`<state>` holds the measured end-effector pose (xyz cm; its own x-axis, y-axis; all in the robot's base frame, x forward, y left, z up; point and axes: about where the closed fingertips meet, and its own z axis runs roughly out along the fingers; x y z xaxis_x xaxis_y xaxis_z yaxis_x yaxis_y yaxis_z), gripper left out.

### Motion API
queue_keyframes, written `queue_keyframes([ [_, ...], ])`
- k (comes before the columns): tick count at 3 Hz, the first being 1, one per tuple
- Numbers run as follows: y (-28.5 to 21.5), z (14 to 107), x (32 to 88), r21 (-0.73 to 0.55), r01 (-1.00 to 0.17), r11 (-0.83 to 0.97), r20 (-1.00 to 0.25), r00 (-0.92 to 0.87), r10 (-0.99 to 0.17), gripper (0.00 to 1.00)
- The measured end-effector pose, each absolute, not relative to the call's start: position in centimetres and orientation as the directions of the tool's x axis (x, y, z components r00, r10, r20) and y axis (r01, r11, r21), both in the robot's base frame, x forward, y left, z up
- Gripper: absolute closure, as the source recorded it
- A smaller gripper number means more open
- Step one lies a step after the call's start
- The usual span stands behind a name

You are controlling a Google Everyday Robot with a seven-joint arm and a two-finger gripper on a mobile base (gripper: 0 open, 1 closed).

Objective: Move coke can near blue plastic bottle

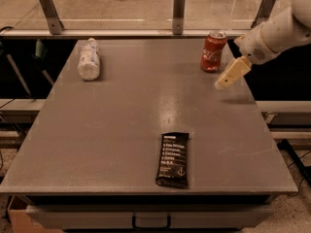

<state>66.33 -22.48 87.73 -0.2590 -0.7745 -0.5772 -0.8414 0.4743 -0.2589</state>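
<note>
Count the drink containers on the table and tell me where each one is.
2. The coke can stands upright at the far right, with the gripper hovering just beside it. The blue plastic bottle lies on its side at the far left. None appears hidden.

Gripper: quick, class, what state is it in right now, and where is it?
Gripper: open or closed cannot be told; it hangs just right of the coke can, apart from it, over the table.
</note>
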Motion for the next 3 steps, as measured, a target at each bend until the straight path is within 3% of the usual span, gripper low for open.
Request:
queue_keyframes([
  [2, -22.9, 86.2, 71.8, -0.184, -0.810, 0.556, -0.699, -0.290, -0.654, 0.00],
  [3, -22.4, 86.6, 73.0, -0.123, -0.808, 0.576, -0.760, -0.296, -0.578, 0.18],
])
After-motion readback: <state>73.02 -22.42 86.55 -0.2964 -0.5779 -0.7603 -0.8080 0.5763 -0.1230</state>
